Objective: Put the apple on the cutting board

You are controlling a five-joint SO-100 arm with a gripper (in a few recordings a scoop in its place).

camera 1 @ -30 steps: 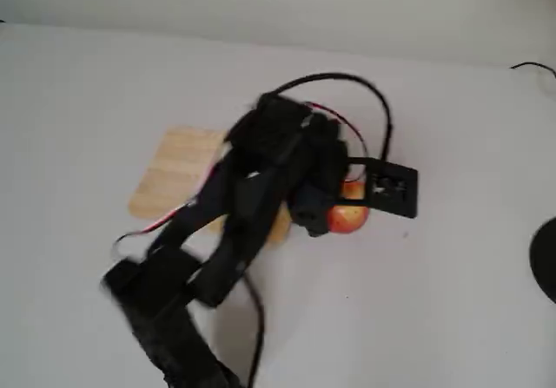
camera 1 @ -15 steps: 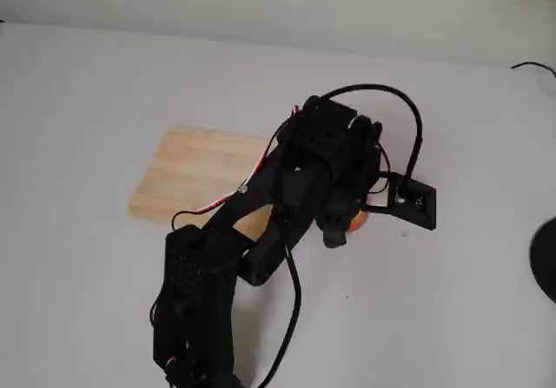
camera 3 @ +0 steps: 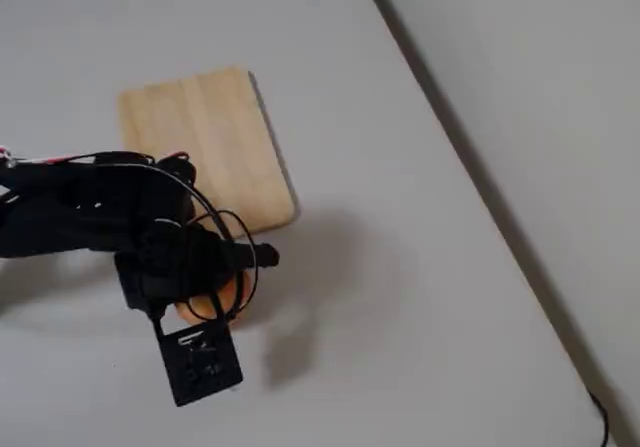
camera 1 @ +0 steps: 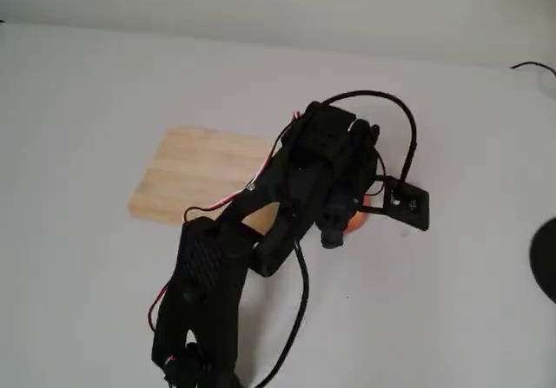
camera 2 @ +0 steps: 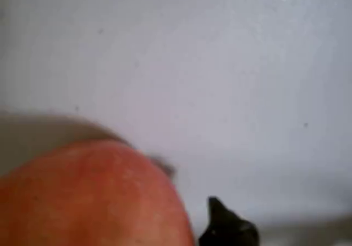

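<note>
The apple lies on the white table just beside the cutting board, mostly hidden under the black arm in this fixed view. From the other side, the apple shows as an orange patch to the right of the board's near corner. My gripper hangs low over the apple, and its jaws look open and spread around it. In the wrist view the apple fills the lower left, with one black fingertip just to its right.
A black square camera mount sticks out from the gripper. A dark round object sits at the right edge and a black cable at the far right. The table's edge runs diagonally beside a wall.
The arm moved a little to the right, further over the apple, which was in plain view beside the gripper a second ago. The apple has stayed in place.
</note>
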